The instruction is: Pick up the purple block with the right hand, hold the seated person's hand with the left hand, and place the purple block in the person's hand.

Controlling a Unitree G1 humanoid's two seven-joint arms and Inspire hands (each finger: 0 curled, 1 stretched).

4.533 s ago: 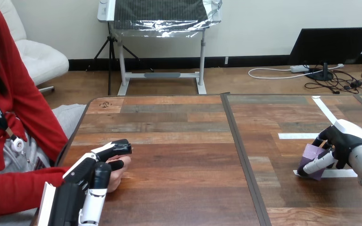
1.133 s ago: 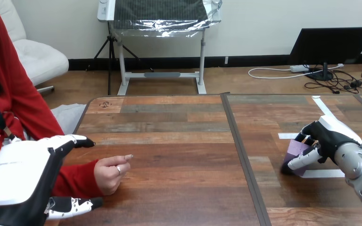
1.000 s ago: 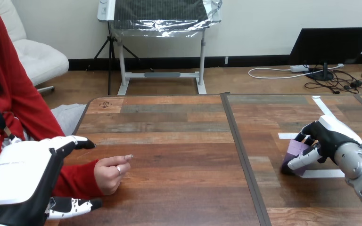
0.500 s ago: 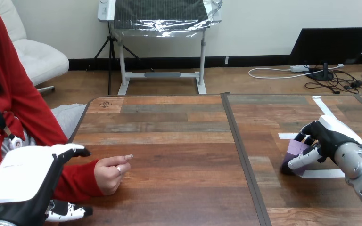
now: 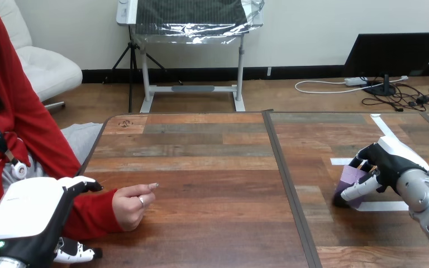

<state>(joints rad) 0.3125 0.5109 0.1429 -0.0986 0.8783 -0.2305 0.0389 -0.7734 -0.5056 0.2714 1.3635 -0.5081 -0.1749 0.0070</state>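
Observation:
The purple block is at the right of the table, with my right hand shut on it, thumb in front and fingers curled over its top. The person's hand rests on the table at the left, loosely closed, with a red sleeve behind it. My left hand is at the lower left corner, over the person's forearm and apart from their hand. Its fingers are straight above the sleeve and its thumb lies below the sleeve, so the hand is open.
White tape strips mark the tabletop around the block. A dark seam runs front to back between the table's two halves. Bare wood lies between the person's hand and the block.
My left hand has let go of the person's hand and drawn back toward the lower left, sinking lower. The right hand with the block shifted slightly left earlier, then stayed still.

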